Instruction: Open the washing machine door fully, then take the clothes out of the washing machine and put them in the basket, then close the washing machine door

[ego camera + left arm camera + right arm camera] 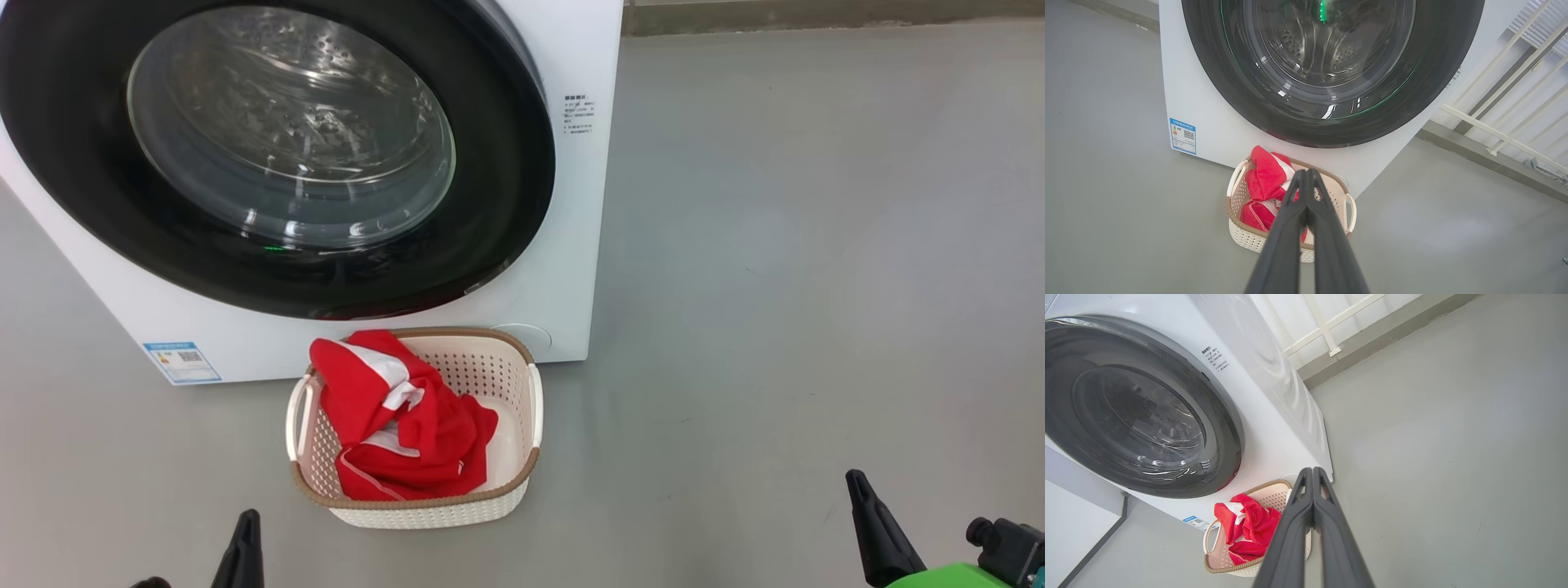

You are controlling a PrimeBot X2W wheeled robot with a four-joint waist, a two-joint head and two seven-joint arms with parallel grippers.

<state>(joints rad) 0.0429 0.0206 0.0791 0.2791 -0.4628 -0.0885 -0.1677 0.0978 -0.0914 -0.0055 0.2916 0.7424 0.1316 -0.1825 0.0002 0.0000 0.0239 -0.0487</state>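
Note:
The washing machine [563, 269] stands on the grey floor with its black-rimmed door [277, 163] lying flat against its front. Through the glass I see the steel drum. The red and white clothes [396, 420] lie bunched in the cream basket [506, 384] just in front of the machine, leaning to its left side. My left gripper [1306, 173] is shut with nothing in it, held back from the basket; its tip [245, 523] shows at the lower left. My right gripper [1312, 471] is shut and empty too, its tip [857, 482] at the lower right.
A blue label [181, 362] sits low on the machine's front. White railing bars [1502, 134] and a low kerb stand beyond the machine's right side. Bare grey floor [816, 286] spreads to the right of machine and basket.

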